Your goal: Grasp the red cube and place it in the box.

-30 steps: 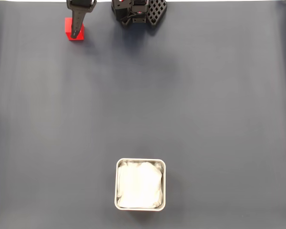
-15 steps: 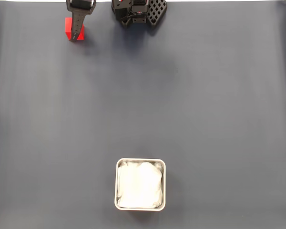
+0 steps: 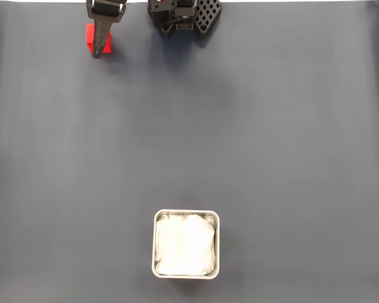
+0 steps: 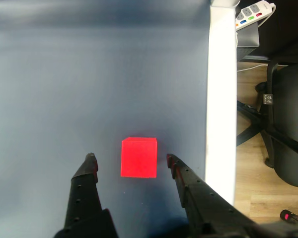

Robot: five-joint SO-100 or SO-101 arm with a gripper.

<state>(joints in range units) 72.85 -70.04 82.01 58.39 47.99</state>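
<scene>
- Dark grey matte table surface [image 3: 252, 139] stretches wide below the gripper.
- Pale metal-rimmed square box [image 3: 155, 245] with white wrinkly lining waits well apart, ready to receive.
- Black two-finger gripper [image 4: 130, 159] hangs spread, straddling for a grasp.
- Small matte red cube [image 4: 138, 157] sits between its fingertips, ungrasped.

The red cube [image 4: 138, 157] is showing plain matt faces with no gloss. The gripper [image 4: 130, 159] is presenting black matt plastic fingers [image 4: 84, 183] with a slightly grainy surface. The table cover [image 3: 271, 158] is appearing as a smooth, dark grey-blue matt sheet, with faint lengthwise bands. The box [image 3: 155, 243] is showing a pale, dull metal rim; its white lining [image 3: 185, 245] is looking wrinkled, like paper or cloth.
</scene>
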